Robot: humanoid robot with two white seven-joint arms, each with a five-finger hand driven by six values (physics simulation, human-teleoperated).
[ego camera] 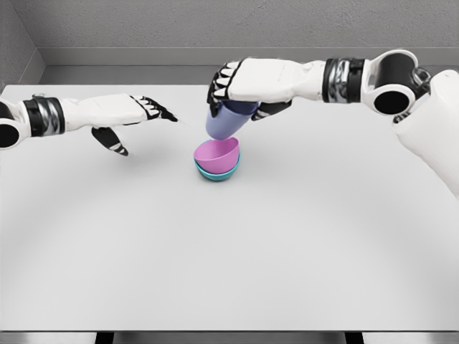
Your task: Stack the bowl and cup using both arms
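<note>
**Cup held over tilted bowl stack: tip risk**

Fingers of the right hand (240, 89) wrap the lavender cup (224, 120), held tilted just above and behind the pink bowl (217, 153). Left hand (133, 115) hovers well apart at the desk's left side, fingers spread, holding nothing.

Risk, as I judge it: the pink bowl sits canted inside the teal bowl (216, 172), rim leaning toward the cup. A tilted cup set on that slope may slide off or rock the stack over.

Cup: smooth, tapered, pale purple, upper part hidden by the palm. Both bowls rest mid-desk (287, 251).
</note>
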